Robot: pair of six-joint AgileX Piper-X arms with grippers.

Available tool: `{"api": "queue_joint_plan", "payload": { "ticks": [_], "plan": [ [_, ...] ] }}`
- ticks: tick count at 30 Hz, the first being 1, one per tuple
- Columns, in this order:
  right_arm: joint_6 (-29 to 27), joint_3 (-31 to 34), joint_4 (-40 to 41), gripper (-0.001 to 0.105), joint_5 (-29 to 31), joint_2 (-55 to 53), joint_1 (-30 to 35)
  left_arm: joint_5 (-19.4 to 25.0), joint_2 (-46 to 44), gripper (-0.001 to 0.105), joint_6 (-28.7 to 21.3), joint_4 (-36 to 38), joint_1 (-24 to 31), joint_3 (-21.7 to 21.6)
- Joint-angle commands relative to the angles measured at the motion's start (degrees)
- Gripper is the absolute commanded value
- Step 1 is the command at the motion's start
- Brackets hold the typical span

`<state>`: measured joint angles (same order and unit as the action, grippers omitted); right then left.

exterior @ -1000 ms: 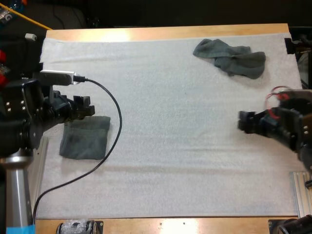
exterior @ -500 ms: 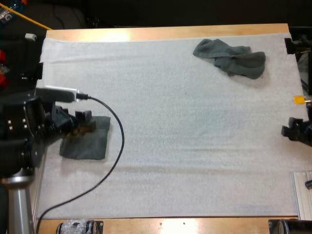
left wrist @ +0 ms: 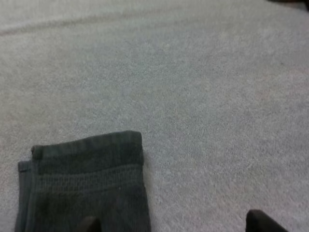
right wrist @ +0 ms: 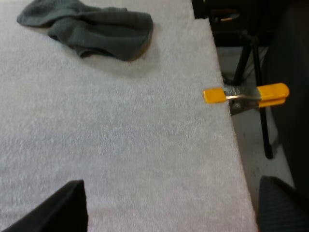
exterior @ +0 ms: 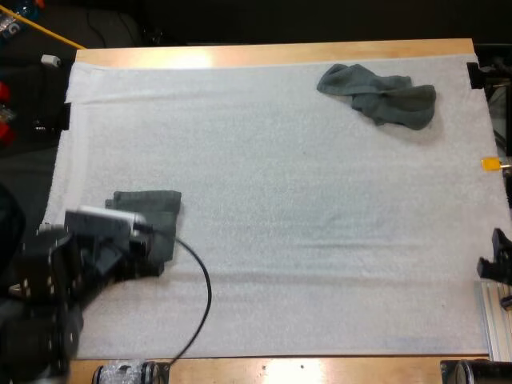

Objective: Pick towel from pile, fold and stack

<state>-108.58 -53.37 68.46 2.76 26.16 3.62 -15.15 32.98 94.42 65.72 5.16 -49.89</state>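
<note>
A folded dark grey-green towel [exterior: 152, 210] lies flat on the white mat [exterior: 280, 200] at the left. My left gripper [exterior: 138, 258] hovers over the towel's near edge. In the left wrist view the folded towel [left wrist: 87, 183] lies just ahead of my gripper [left wrist: 176, 224], whose fingertips [left wrist: 263, 222] stand wide apart and hold nothing. A crumpled towel [exterior: 378, 94] sits at the far right of the mat. My right gripper [exterior: 498, 262] is at the mat's right edge, well short of the crumpled towel [right wrist: 91, 26]. In the right wrist view that gripper [right wrist: 171, 205] is open, with its fingers [right wrist: 58, 208] far apart.
An orange clamp [right wrist: 246, 94] grips the mat's right edge, seen as an orange mark [exterior: 490, 163] in the high view. An aluminium rail [exterior: 498, 320] lies at the near right corner. The wooden table edge [exterior: 272, 53] runs along the far side.
My left arm has drawn back toward the near left corner, leaving the folded towel on the mat. My right arm has pulled back to the right edge.
</note>
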Motion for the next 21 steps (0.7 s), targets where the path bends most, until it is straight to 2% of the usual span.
{"api": "queue_joint_plan", "payload": {
  "ticks": [1,8,15,21],
  "plan": [
    [-0.7,-0.6,0.9,0.07,0.0,-1.5,0.2,0.3,-2.2,0.058,0.0,-0.3,-0.6,0.9],
    [-0.5,-0.6,3.9,0.07,0.0,-8.9,0.2,0.5,-13.9,0.058,0.0,2.5,-3.3,4.6],
    [2.0,-0.5,4.3,0.07,-4.6,-16.7,0.2,6.4,-25.6,0.058,0.0,8.8,-3.2,4.6],
    [2.2,-0.5,6.8,0.07,-6.6,-23.6,0.2,6.6,-36.0,0.058,0.0,14.7,-3.2,4.6]
  ]
}}
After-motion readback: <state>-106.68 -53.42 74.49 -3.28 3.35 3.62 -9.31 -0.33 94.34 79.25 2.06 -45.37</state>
